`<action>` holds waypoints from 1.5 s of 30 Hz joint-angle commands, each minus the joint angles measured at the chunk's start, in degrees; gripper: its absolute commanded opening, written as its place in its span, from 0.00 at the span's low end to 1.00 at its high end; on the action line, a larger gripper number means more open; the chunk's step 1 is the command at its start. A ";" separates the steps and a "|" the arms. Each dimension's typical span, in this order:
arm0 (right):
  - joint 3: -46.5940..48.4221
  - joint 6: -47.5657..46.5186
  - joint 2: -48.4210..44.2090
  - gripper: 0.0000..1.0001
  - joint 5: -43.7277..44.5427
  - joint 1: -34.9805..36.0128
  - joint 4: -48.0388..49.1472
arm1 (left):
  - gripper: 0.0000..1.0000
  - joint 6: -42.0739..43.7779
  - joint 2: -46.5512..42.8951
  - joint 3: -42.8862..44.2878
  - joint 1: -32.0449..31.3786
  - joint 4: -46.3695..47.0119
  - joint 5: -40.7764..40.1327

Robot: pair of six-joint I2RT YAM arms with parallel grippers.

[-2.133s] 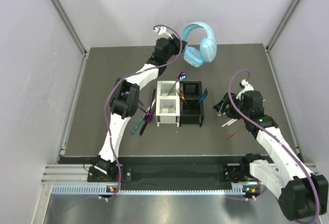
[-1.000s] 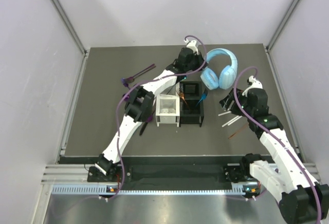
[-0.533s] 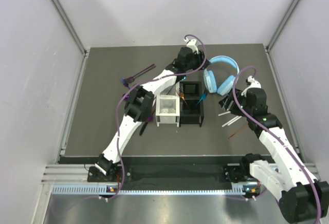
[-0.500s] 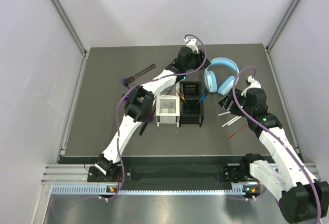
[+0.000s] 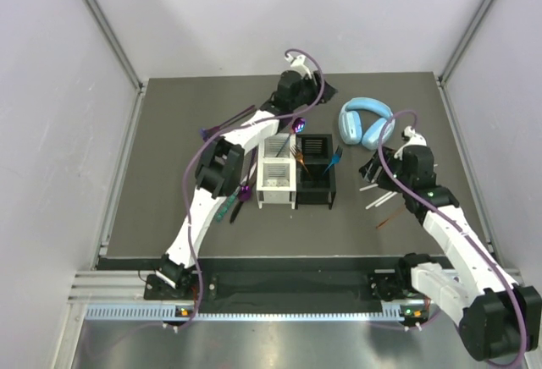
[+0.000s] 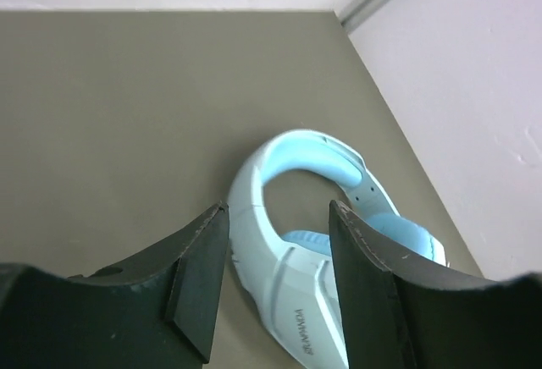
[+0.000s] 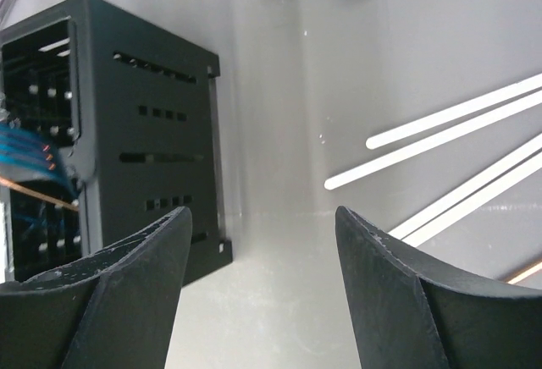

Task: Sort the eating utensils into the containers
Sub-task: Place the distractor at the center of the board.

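The white caddy [image 5: 274,174] and the black caddy [image 5: 315,172] stand side by side mid-table. A purple spoon [image 5: 297,127] leans in the white one; a blue utensil [image 5: 335,157] and an orange stick [image 5: 301,160] sit in the black caddy [image 7: 127,123]. On the table lie a purple utensil [image 5: 229,121], a purple spoon [image 5: 246,190], a green-handled knife [image 5: 226,209], white sticks [image 5: 378,188] [image 7: 457,123] and a brown stick [image 5: 386,219]. My left gripper [image 5: 322,96] [image 6: 278,208] is open and empty. Right of the black caddy, my right gripper [image 5: 366,170] [image 7: 262,212] hangs open and empty over bare table.
The light-blue headphones [image 5: 364,123] [image 6: 305,242] lie on the table at the back right, just beyond my left fingers [image 6: 203,267] and not touched by them. Grey walls close in the table on three sides.
My left gripper opened and let go of the headphones, which now lie on the table. The left arm has drawn back to the left. The right arm has barely moved.
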 commanded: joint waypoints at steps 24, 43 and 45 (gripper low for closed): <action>24.60 -1.18 35.91 0.42 1.75 1.45 6.98 | 0.56 3.19 -42.87 -36.10 12.30 6.22 -2.47; 38.31 -1.70 53.92 0.21 6.23 2.68 4.17 | 0.53 1.44 -64.67 -62.74 12.30 11.58 -2.38; 39.63 -1.88 55.34 0.21 5.53 2.77 4.09 | 0.53 1.62 -65.29 -64.15 12.38 11.14 -2.64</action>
